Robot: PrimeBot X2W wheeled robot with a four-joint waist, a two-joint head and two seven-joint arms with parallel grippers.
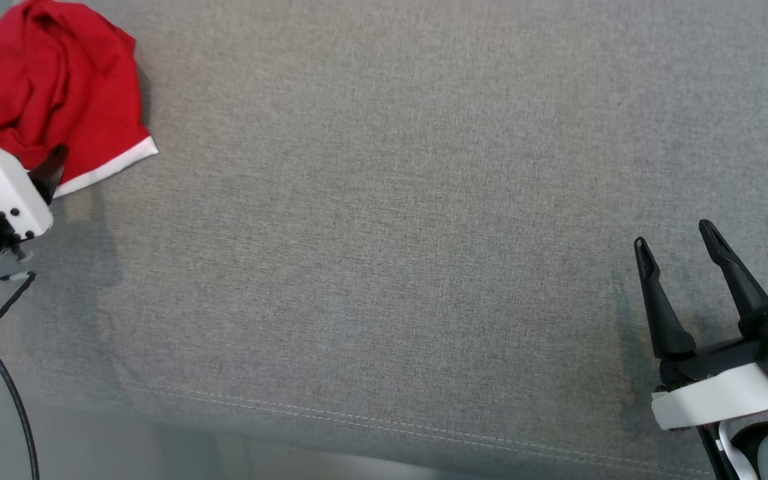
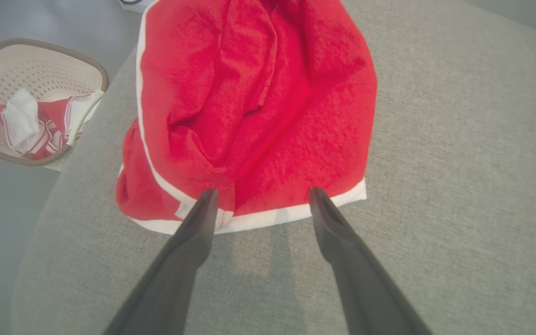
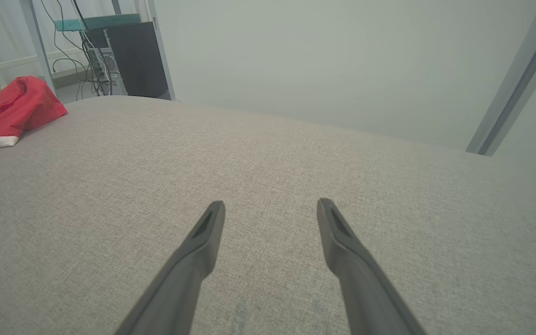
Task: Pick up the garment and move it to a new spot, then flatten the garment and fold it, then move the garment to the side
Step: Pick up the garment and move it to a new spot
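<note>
We are at the first step, the pick-up: the red garment with white trim [image 1: 57, 87] lies crumpled at the far left corner of the grey cloth-covered table [image 1: 384, 220], not yet lifted or spread. Our left end effector [image 2: 262, 195] is wide open and holds nothing. In the left wrist view its two dark fingertips straddle the white hem at the garment's near edge; we cannot tell whether they touch the cloth or hover just above it. The left arm reaches forward and down toward that edge, its pale wrist housing at the left border of the head view. We judge that the next move calls for lowering onto the hem and closing on a firm fold of cloth, not a single thin layer, so the garment does not slip when carried toward the middle of the table. Our right end effector [image 1: 674, 235] waits at the near right, well apart from the garment, open and empty above bare cloth, fingers pointing away from us. A perforated basket [image 2: 30, 70] holding red-and-white cloth stands beyond the table's left edge.
</note>
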